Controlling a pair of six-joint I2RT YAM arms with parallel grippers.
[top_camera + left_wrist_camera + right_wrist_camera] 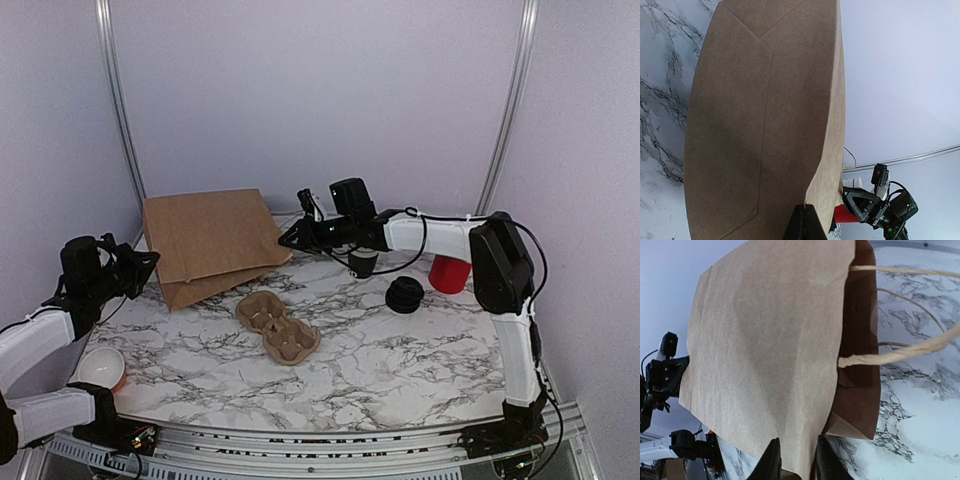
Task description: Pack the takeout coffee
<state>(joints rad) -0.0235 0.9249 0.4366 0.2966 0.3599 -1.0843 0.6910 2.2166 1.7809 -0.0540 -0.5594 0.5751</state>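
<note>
A brown paper bag (pixel 210 245) is held up, tilted, over the back left of the marble table. My left gripper (pixel 148 262) is at its left edge, its black fingers (pixel 799 225) shut on the bag's folded bottom end. At the right edge, my right gripper (pixel 288 238) has its jaws a narrow gap apart, with the bag's upper sheet (pixel 770 355) between them. The bag's string handles (pixel 900 352) trail over the marble. Something small, black and cup-shaped stands under my right forearm; I cannot make out whether it is one cup or several, or whether there is a lid.
A cardboard cup carrier (pixel 278 328) lies mid-table. A stack of black lids (pixel 404 294) and a red cup (pixel 450 272) stand to the right. An open cup, white inside (pixel 100 367), is at the near left corner. Walls close in on three sides.
</note>
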